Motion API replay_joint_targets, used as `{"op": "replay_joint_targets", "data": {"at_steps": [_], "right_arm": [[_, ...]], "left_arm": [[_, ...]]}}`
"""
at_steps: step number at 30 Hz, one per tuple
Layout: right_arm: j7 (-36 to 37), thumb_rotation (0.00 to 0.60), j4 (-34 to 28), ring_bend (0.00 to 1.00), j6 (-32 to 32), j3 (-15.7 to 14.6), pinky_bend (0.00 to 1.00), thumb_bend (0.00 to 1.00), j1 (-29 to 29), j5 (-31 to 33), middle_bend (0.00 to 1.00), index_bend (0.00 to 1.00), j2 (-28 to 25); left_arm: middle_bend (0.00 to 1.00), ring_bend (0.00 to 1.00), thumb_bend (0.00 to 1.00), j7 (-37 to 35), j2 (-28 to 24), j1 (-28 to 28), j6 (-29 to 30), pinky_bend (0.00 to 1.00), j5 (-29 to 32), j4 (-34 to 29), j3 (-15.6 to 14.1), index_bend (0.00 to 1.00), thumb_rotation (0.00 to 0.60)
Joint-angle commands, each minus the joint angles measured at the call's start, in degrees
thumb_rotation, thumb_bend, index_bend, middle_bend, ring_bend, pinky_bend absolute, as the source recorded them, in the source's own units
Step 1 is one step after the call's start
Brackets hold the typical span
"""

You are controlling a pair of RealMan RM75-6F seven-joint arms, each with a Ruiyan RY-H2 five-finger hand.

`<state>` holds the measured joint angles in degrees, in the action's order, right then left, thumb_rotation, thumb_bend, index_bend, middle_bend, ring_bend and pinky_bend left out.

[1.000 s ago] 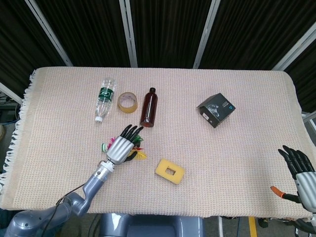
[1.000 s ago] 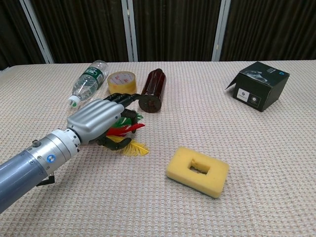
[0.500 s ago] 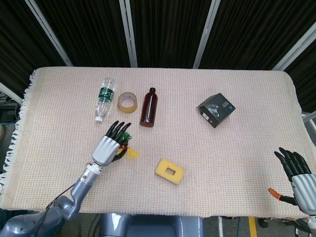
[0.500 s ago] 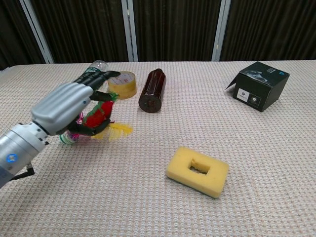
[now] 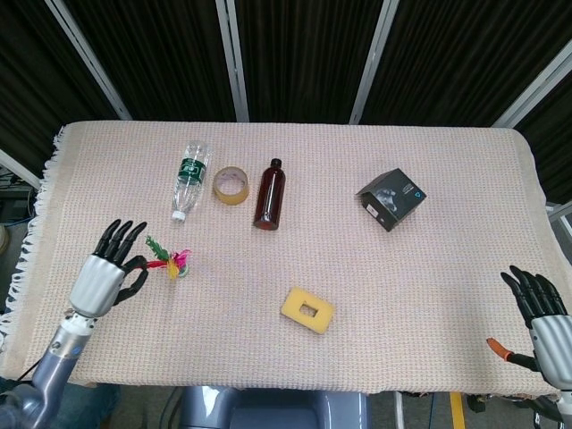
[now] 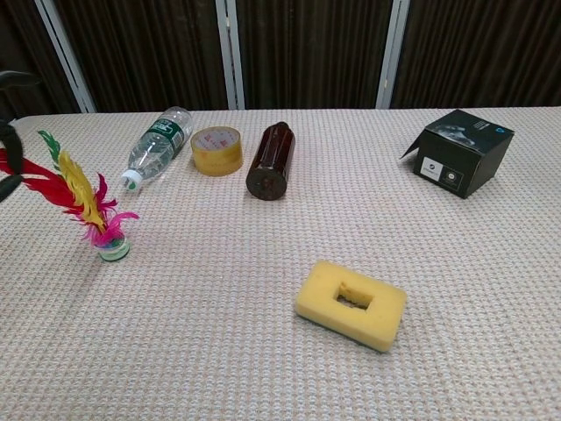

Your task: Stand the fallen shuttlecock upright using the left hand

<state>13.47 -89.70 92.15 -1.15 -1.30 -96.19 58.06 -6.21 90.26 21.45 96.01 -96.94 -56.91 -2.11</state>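
The shuttlecock [image 5: 175, 264] stands on its round base on the woven cloth, with its red, yellow and green feathers leaning up and to the left [image 6: 96, 219]. My left hand [image 5: 105, 273] is just left of it, thumb and index finger curled toward each other and holding nothing. Its thumb is close to the feather tips; I cannot tell if they touch. In the chest view only dark fingertips [image 6: 16, 78] show at the left edge. My right hand [image 5: 541, 313] hovers over the table's front right corner with its fingers spread, holding nothing.
A clear water bottle [image 5: 189, 178], a tape roll [image 5: 231, 185] and a brown bottle [image 5: 271, 194] lie behind the shuttlecock. A yellow sponge block [image 5: 308, 309] sits mid-front and a black box [image 5: 391, 198] at the back right.
My left hand carried the shuttlecock leftward, set it on its base and let go, then drew back to the left. The right hand barely moved.
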Motion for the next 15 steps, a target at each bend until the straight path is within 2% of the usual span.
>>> {"op": "replay_joint_targets", "data": {"at_steps": [1, 2, 3, 6, 8, 10, 12, 15], "right_arm": [[0.18, 0.6, 0.14, 0.0, 0.24, 0.07, 0.0, 0.11, 0.22, 0.15, 0.0, 0.0, -0.04], [0.05, 0.6, 0.15, 0.0, 0.31, 0.05, 0.0, 0.11, 0.28, 0.1, 0.0, 0.0, 0.04], [-0.24, 0.6, 0.14, 0.0, 0.29, 0.03, 0.0, 0.11, 0.29, 0.02, 0.0, 0.0, 0.11], [-1.72, 0.6, 0.07, 0.0, -0.15, -0.1, 0.0, 0.11, 0.11, -0.37, 0.0, 0.0, 0.53], [-2.98, 0.6, -0.24, 0.0, -1.01, -0.17, 0.0, 0.11, -0.27, -0.5, 0.0, 0.0, 0.75], [-3.89, 0.6, -0.51, 0.0, -1.53, -0.23, 0.0, 0.11, -0.61, -0.83, 0.0, 0.0, 0.84], [-4.58, 0.6, -0.86, 0.0, -1.85, -0.37, 0.0, 0.11, -0.81, -1.25, 0.0, 0.0, 0.94], [-5.31, 0.6, -1.05, 0.0, -2.22, -0.61, 0.0, 0.11, -0.96, -1.63, 0.0, 0.0, 0.98]], "left_arm": [[0.0, 0.0, 0.19, 0.76, -4.52, -3.44, 3.84, 0.0, -0.21, -4.35, -0.9, 0.22, 0.6], [0.0, 0.0, 0.16, -0.28, -5.61, -4.4, 5.54, 0.0, -0.14, -5.93, -0.64, 0.12, 0.6], [0.0, 0.0, 0.15, -0.69, -6.54, -5.2, 6.55, 0.0, 0.03, -7.33, -0.57, 0.09, 0.6], [0.0, 0.0, 0.15, 3.46, -11.63, -9.42, 6.28, 0.0, 3.18, -16.12, -1.96, 0.08, 0.6], [0.0, 0.0, 0.14, 11.73, -17.48, -12.75, 2.94, 0.0, 7.5, -26.21, -4.55, 0.08, 0.6], [0.0, 0.0, 0.13, 17.32, -21.45, -14.78, 1.36, 0.0, 10.78, -33.52, -5.92, 0.08, 0.6], [0.0, 0.0, 0.12, 19.42, -23.2, -16.89, 1.37, 0.0, 14.26, -37.58, -5.82, 0.08, 0.6], [0.0, 0.0, 0.12, 17.39, -23.68, -19.04, 1.22, 0.0, 17.95, -38.58, -4.7, 0.09, 0.6]]}}
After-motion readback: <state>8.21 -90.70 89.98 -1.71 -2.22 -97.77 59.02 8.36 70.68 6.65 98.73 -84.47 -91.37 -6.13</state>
